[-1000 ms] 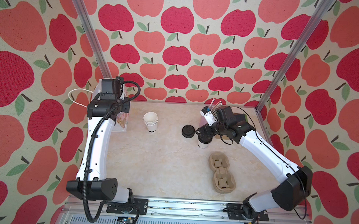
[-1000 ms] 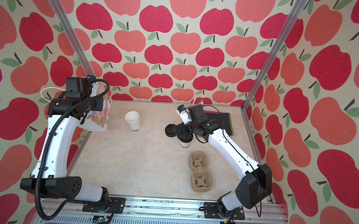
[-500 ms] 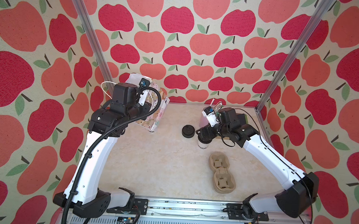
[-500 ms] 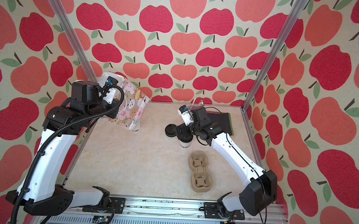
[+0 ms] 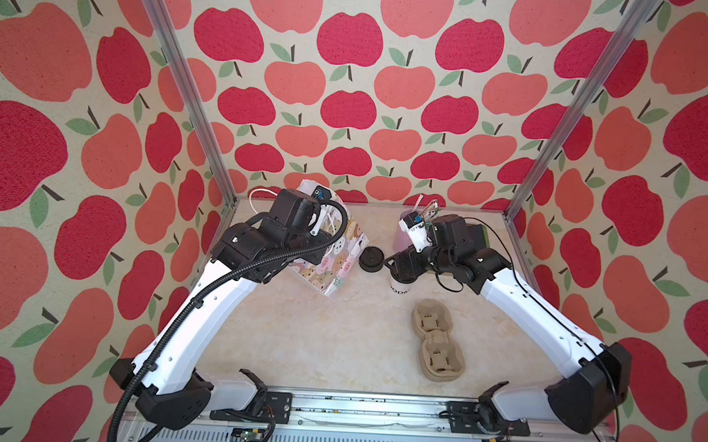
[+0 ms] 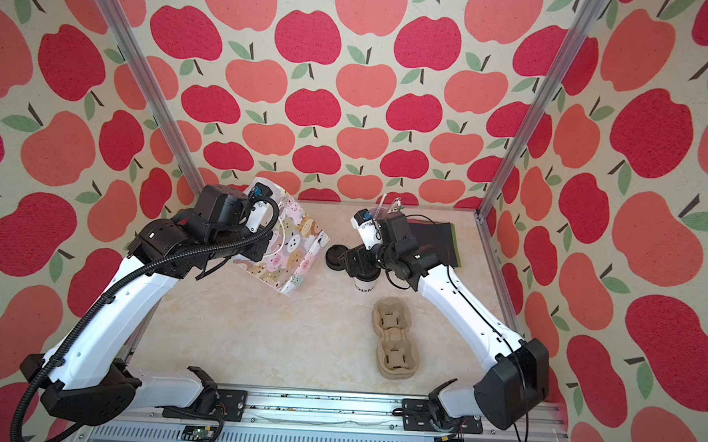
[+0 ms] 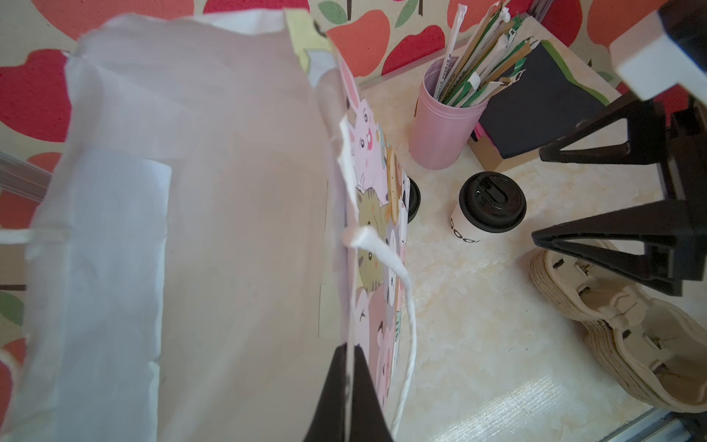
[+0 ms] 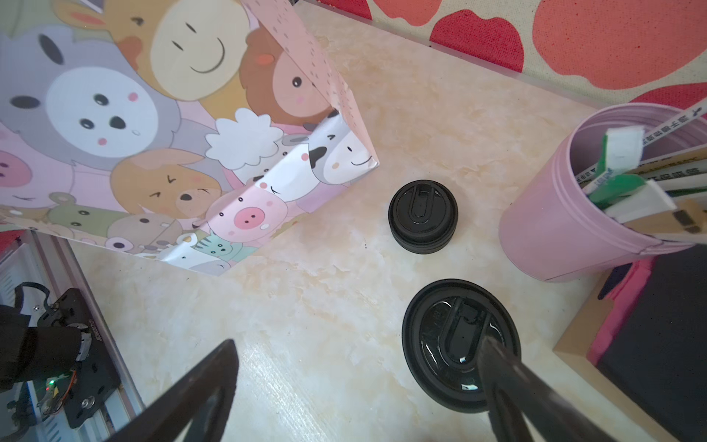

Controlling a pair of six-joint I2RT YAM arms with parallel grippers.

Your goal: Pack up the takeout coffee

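- Clenched on the upper edge of the paper bag (image 5: 333, 266) with the left end effector (image 7: 347, 358) — bag hanging tilted, mouth open, left of centre in both top views, apparently clear of the tabletop (image 5: 316, 345).
- Spread wide and grasping nothing at the right end effector (image 8: 357, 346), poised by the takeout cup (image 7: 465, 229), right of centre in both top views.
- Standing upright on the tabletop, black lid (image 8: 459, 344) already on.
- Just beside it, between cup and bag: a spare black lid (image 8: 422, 216). Near behind: a pink cup of sticks (image 7: 440, 126). Lower right in the top views: an empty pulp carrier (image 5: 435, 342).
- Looks off-centre from the right wrist view, with one finger across the lid and the other well out to the side. Closing from there could shove or tip the cup rather than grip it.
- Squeezing too hard could dent the paper wall or pop the lid loose.
- Only a thin pinch on paper — could slip or tear once the cup's weight lands in the bag.
- With the mouth tilted, could catch the cup's base on the rim; a swinging bag could also sweep the spare lid away.
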